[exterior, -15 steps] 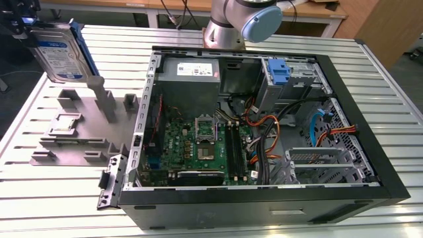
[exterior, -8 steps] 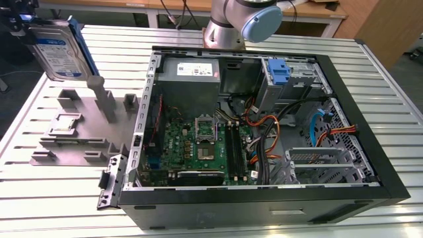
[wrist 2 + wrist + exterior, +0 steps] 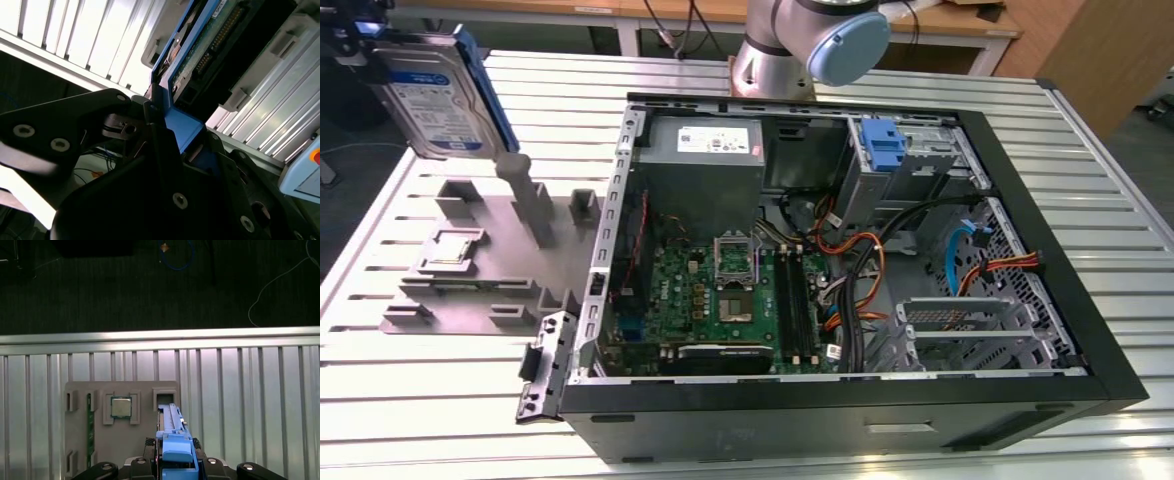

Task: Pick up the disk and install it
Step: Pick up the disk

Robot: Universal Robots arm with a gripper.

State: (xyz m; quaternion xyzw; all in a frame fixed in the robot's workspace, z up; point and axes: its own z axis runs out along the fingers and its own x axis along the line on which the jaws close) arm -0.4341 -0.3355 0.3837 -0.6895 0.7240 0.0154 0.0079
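The disk (image 3: 434,95), a silver-grey drive with a blue-and-white label and blue rails, hangs upright in the air at the exterior view's far left, above the grey holder block (image 3: 480,260). My gripper (image 3: 360,45) is shut on its upper end. In the first wrist view the disk's blue rail (image 3: 175,442) sticks out between the black fingers of the gripper (image 3: 175,462), over the holder block (image 3: 80,440). In the second wrist view the disk's blue edge and green circuit side (image 3: 210,45) run away from the gripper (image 3: 170,130).
An open computer case (image 3: 1067,300) lies on the slatted metal table (image 3: 400,400), to the exterior view's right of the block. Inside are a motherboard (image 3: 720,300), a blue latch (image 3: 886,150) at a drive bay, a metal cage (image 3: 961,325) and cables. A chip (image 3: 120,407) sits in the block.
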